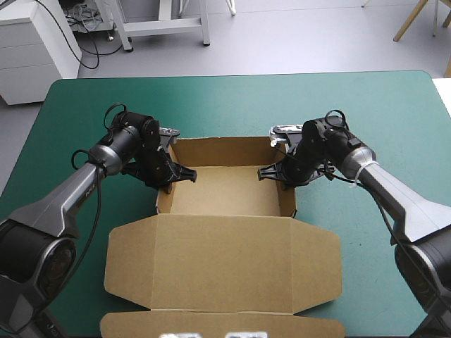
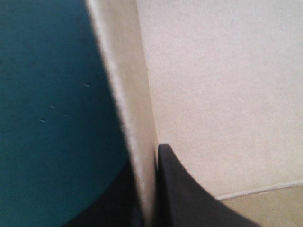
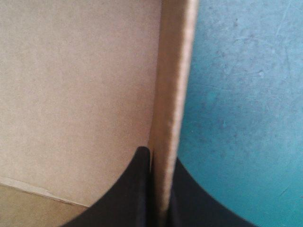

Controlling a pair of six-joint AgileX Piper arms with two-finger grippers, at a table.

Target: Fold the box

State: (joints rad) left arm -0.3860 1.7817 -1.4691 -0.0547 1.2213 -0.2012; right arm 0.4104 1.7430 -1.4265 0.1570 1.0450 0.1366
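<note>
You see the brown box [image 1: 222,260] mid-table on the teal-green cover [image 1: 366,98], an open tray with its lid flat toward the near edge, the front flap cut off; your left gripper [image 1: 169,179] pinches the tray's left wall; your right gripper [image 1: 280,176] pinches the right wall; each outer finger sits half hidden behind board.

High camera overhead; wrist cameras close against box [image 1: 225,260].

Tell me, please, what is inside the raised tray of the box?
Only the bare brown floor of the box shows, plus one black finger each of the left gripper and the right gripper, which pinch the side walls. The floor right under those fingers is covered.
</note>
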